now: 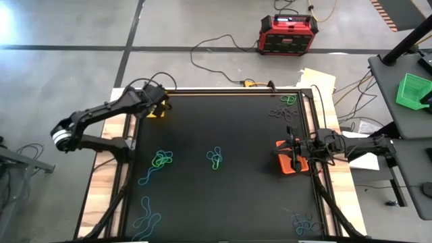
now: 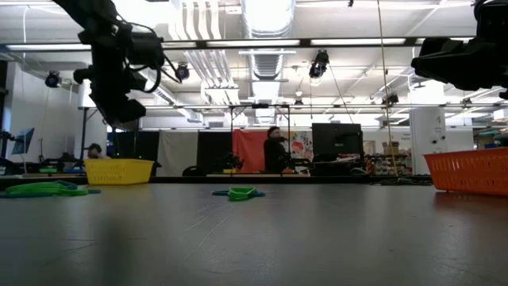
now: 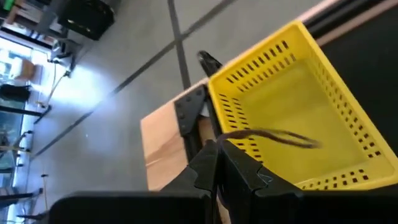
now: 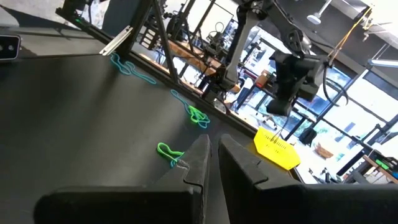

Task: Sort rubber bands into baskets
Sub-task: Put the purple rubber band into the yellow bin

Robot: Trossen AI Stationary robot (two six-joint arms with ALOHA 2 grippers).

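Note:
My left gripper [image 1: 159, 106] is above the yellow basket [image 3: 292, 124] at the table's far left corner, shut on a dark rubber band [image 3: 280, 137]. In the low view this gripper [image 2: 121, 111] hangs above that basket [image 2: 119, 171]. My right gripper [image 1: 293, 160] is shut and empty above the orange basket [image 1: 284, 164] near the right edge. Green and blue bands lie on the black table at left centre [image 1: 162, 160] and at centre [image 1: 214, 158]. Blue bands lie near the front edge [image 1: 145, 219] [image 1: 304, 223]. Dark bands lie at the far right [image 1: 283, 109]. The green basket [image 1: 412, 91] stands on a side table. My left gripper pinches one end of the dark rubber band [image 3: 231, 134] between its two fingertips, coming from above and pointing down. The rest of the loop trails out from the fingers over the yellow basket's inside; whether it is clear of the basket's floor, I cannot tell.
A red and black box [image 1: 287, 34] and cables lie on the floor beyond the table's far edge. Wooden boards frame the black table top [image 1: 223, 202]. The middle of the table has open room between the band clusters.

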